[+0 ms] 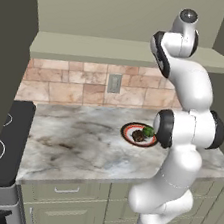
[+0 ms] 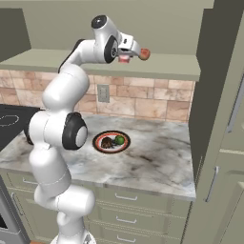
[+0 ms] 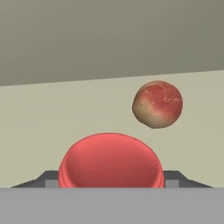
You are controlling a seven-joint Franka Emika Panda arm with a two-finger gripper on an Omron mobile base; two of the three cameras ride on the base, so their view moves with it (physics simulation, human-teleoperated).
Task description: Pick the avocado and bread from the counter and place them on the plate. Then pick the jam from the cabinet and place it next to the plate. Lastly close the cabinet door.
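One avocado (image 2: 119, 140) and one bread (image 2: 107, 142) lie on the plate (image 2: 98, 138); the gripper (image 2: 125, 59) is clamped on one jam (image 3: 111, 160) on the cabinet (image 2: 167, 66) shelf, beside one reddish ball (image 3: 157, 104).

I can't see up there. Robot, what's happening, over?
Gripper on shelf, jaws either side of the jam, grip unconfirmed. Reddish ball just beyond. Avocado and bread on plate.

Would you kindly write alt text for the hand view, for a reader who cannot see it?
A red jam jar's rounded top sits close at the bottom, between the dark fingertips of the end effector. A reddish apple-like ball rests apart, beyond it to the right, on the beige cabinet shelf.
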